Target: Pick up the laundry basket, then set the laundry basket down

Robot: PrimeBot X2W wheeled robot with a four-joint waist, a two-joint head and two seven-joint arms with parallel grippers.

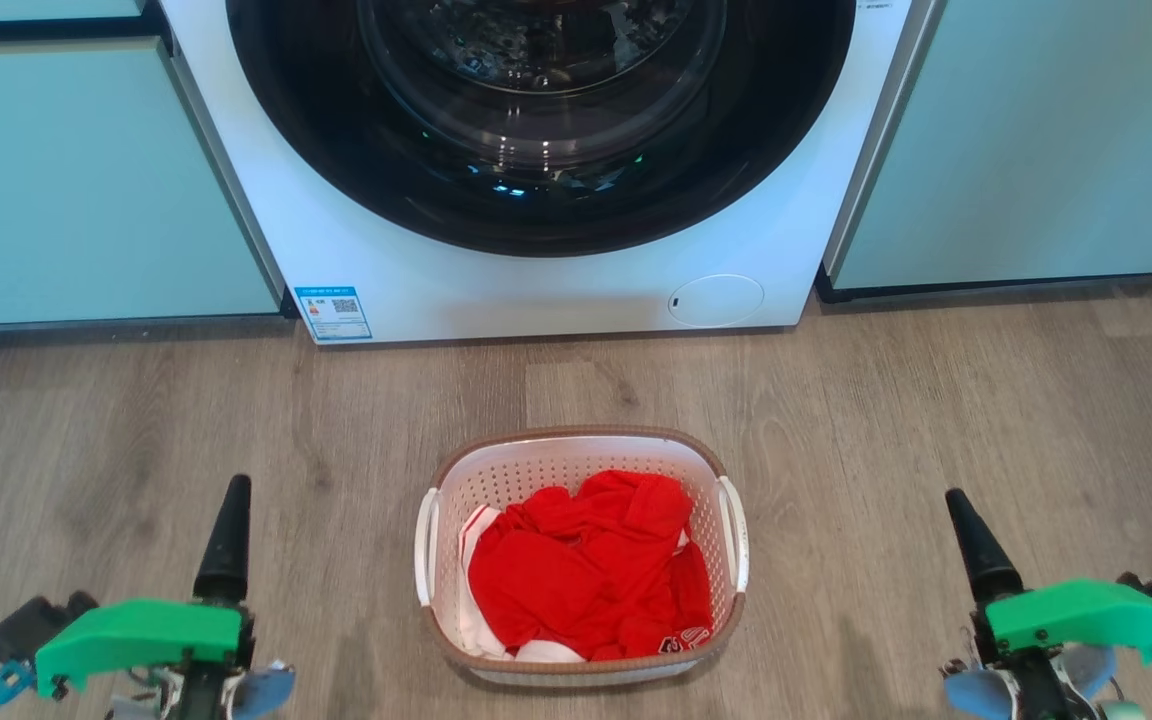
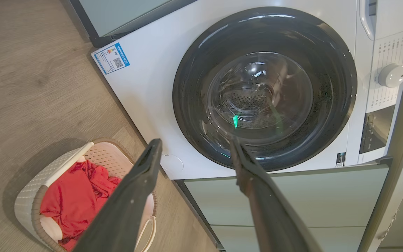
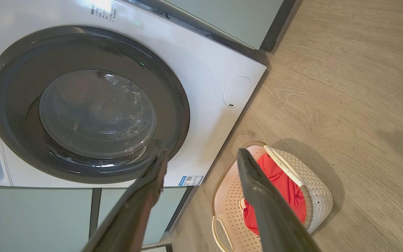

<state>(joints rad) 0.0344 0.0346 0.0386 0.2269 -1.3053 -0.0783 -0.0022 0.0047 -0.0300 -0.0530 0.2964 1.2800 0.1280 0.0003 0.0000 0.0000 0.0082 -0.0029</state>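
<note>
Our spread left claw (image 2: pixel 196 141) has the brown-rimmed white perforated plastic laundry basket (image 1: pixel 576 436) at three o'clock, our spread right claw (image 3: pixel 202 152) at nine, equally near.

Bright even light, sharp focus, glare on the washer door (image 2: pixel 264 89).

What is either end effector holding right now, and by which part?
Nothing. The left end effector and right end effector are both open and empty, apart from the laundry basket, which sits on the floor.
</note>
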